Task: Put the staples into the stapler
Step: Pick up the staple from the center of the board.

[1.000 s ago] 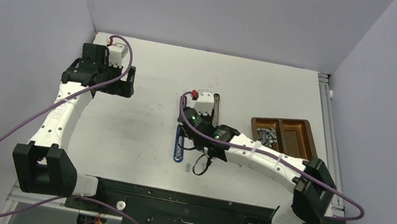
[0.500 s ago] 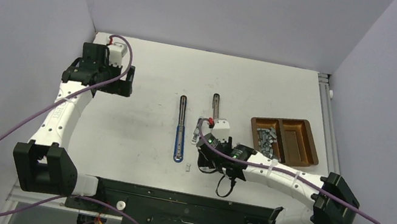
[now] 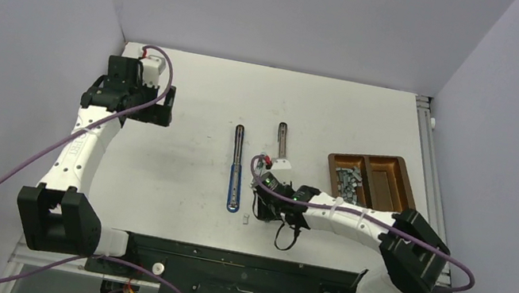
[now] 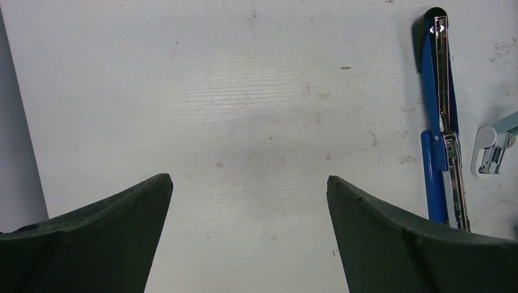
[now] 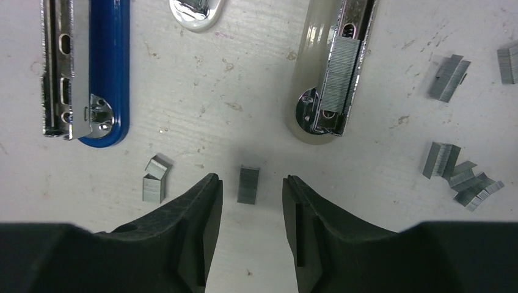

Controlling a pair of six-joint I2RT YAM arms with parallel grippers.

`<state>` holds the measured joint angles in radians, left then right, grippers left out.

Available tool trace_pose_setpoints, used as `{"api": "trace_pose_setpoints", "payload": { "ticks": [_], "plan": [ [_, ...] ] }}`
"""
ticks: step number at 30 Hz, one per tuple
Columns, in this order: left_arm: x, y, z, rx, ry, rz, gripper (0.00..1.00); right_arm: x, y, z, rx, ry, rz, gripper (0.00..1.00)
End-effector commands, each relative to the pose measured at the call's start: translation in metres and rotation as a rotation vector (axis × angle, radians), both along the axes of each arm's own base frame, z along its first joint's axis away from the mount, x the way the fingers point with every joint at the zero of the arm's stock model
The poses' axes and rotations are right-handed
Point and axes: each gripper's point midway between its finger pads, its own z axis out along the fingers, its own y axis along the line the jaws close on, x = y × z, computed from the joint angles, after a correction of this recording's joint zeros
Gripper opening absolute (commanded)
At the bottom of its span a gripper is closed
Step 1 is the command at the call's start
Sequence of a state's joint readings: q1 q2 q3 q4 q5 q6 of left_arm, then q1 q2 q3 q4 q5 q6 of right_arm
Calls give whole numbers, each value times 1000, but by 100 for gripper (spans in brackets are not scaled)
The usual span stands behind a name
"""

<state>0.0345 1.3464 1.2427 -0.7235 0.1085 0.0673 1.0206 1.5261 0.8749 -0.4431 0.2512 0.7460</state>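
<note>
One staple strip (image 5: 248, 185) lies on the table (image 5: 256, 122) between the parted fingers of the right gripper (image 5: 251, 181), untouched, with more staples (image 5: 455, 168) scattered beside it. Only the right wrist view shows a strip seated in the channel of the pale stapler (image 5: 333, 67), blue stapler (image 5: 104, 73) alongside. Since a second ago this arm has pulled back nearer, uncovering the blue stapler. Far left, the left gripper (image 4: 249, 183) gapes wide, holding nothing
</note>
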Motion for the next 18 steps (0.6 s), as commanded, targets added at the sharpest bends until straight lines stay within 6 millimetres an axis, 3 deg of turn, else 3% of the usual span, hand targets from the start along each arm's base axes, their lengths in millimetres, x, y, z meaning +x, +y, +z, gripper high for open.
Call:
{"api": "trace_pose_setpoints", "payload": {
  "ticks": [1,18],
  "plan": [
    [11,3,23,8,-62,10,96,6,12,-2,18,-2,28,40],
    [10,3,30,5,-76,9,96,1,7,-31,-49,41,36,35]
  ]
}}
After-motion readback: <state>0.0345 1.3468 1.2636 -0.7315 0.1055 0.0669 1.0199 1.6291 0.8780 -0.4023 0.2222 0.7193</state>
